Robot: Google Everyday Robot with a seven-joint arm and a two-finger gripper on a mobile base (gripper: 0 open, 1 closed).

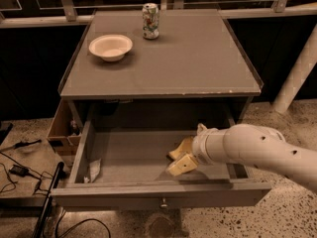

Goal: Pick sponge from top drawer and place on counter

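Note:
The top drawer [79,155] is pulled fully out below the counter [198,68]. My gripper [178,156] reaches in from the right on the white arm and sits low over the drawer floor, right of centre. Its two tan fingers [181,165] are spread, with grey drawer floor showing between them. No sponge shows: it is either hidden by the gripper and arm or out of view. Nothing is held between the fingers.
A white bowl [111,46] and a drinks can [150,20] stand at the back of the counter. A crumpled paper scrap [94,170] lies in the drawer's front left corner. Cables [20,170] lie on the floor at left, and a white post [297,73] stands at right.

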